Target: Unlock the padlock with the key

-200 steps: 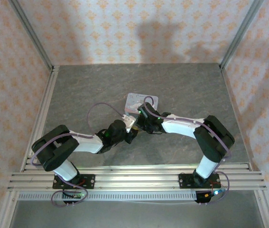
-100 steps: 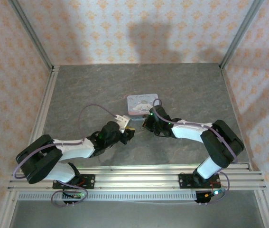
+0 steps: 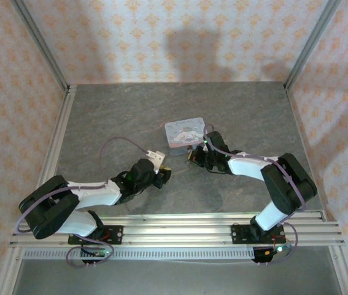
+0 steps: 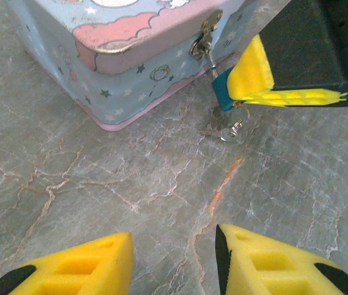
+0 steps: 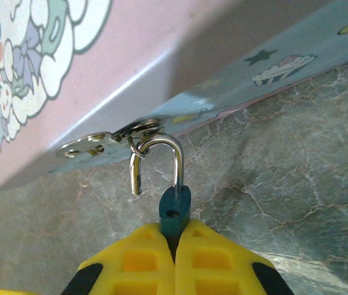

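Right wrist view shows the right gripper (image 5: 175,235) clamped tight on the teal padlock (image 5: 175,209), which hangs at the front of the pastel cartoon tin (image 5: 100,61). Its shackle (image 5: 161,142) is threaded through the ring of the tin's hasp (image 5: 94,145), and one leg of it stands free of the body, so the lock looks sprung. From the left wrist camera, the left gripper (image 4: 174,258) hovers low over the stone-patterned table (image 4: 100,184) with its yellow fingers (image 4: 81,267) spread and nothing between them. The key (image 4: 234,128) sits just below the padlock; whether it is in the keyhole or lying on the table I cannot tell. The unlocking itself seems done. What remains, if anything, is to swing the free leg out of the hasp ring without dragging the tin.
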